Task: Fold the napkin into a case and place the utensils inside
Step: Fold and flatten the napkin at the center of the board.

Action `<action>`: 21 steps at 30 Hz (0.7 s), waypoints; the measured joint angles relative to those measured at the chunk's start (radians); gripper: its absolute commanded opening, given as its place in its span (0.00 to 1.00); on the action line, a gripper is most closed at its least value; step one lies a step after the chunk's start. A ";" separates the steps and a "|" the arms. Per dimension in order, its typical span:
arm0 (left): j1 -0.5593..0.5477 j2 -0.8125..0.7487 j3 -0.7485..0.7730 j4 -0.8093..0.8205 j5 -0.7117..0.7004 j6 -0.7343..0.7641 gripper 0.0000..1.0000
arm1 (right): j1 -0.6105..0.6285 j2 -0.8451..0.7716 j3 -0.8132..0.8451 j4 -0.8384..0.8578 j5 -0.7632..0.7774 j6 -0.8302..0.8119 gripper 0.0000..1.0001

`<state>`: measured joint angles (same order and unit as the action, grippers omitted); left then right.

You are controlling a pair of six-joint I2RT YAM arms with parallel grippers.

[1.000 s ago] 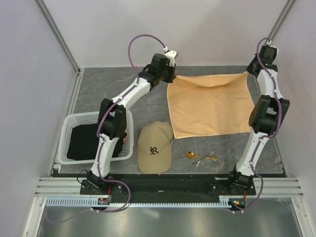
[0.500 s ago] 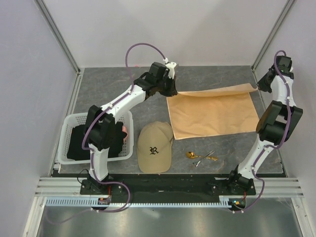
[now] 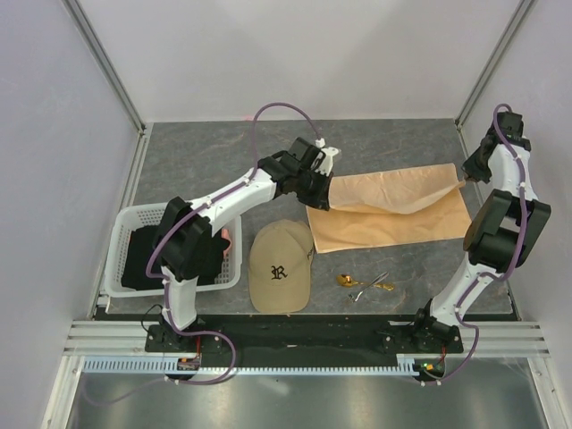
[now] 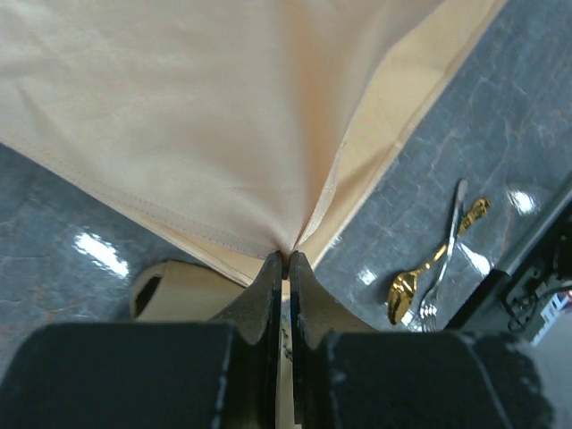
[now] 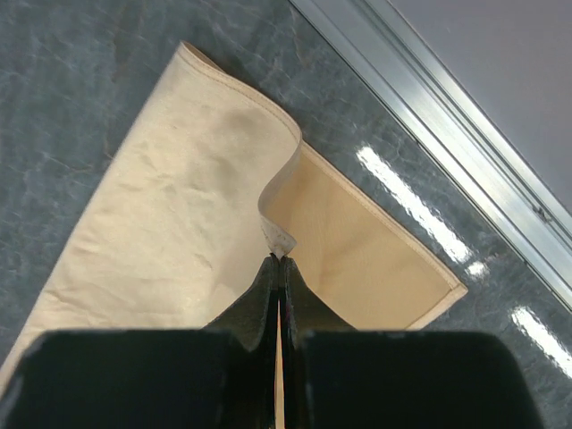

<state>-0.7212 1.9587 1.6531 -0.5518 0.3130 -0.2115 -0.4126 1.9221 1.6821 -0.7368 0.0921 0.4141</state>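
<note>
peach-orange, faintly shiny cloth napkin (image 3: pixel 393 219) lay on the grey marbled tabletop (image 3: pixel 206 161) to the right of the tan baseball cap (image 3: pixel 280 266). its near half was flat, and its far edge was raised and doubled over toward the near side. my left gripper (image 4: pixel 286 259) had its jaws pressed together on one corner of that raised edge, the cloth fanning out from the tips. my right gripper (image 5: pixel 279 261) was likewise pinched tight on the opposite corner, where the hem curled up off the lower layer just beyond the tips. between my two grips the lifted edge sagged and draped over the layer beneath. the slim metal utensils (image 3: pixel 365 284) rested in a small cluster on the table, near the napkin's near edge but apart from it, just right of the cap: a gold spoon (image 4: pixel 407 284) crossed with a silvery piece (image 4: pixel 451 223). at the left side stood a white slatted plastic basket (image 3: pixel 134 211) with a black cloth (image 3: pixel 147 255) inside it.
</note>
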 measured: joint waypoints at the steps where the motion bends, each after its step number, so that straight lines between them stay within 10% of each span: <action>1: -0.009 -0.002 -0.003 -0.003 0.003 0.000 0.02 | 0.000 -0.005 -0.017 -0.005 0.006 0.000 0.00; 21: -0.056 -0.011 -0.097 -0.111 0.011 0.020 0.02 | -0.009 -0.130 -0.236 -0.030 0.050 -0.009 0.00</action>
<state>-0.7769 1.9476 1.5566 -0.6624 0.3244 -0.1917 -0.4217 1.7924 1.4464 -0.7670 0.1425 0.4049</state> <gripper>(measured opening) 0.073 0.007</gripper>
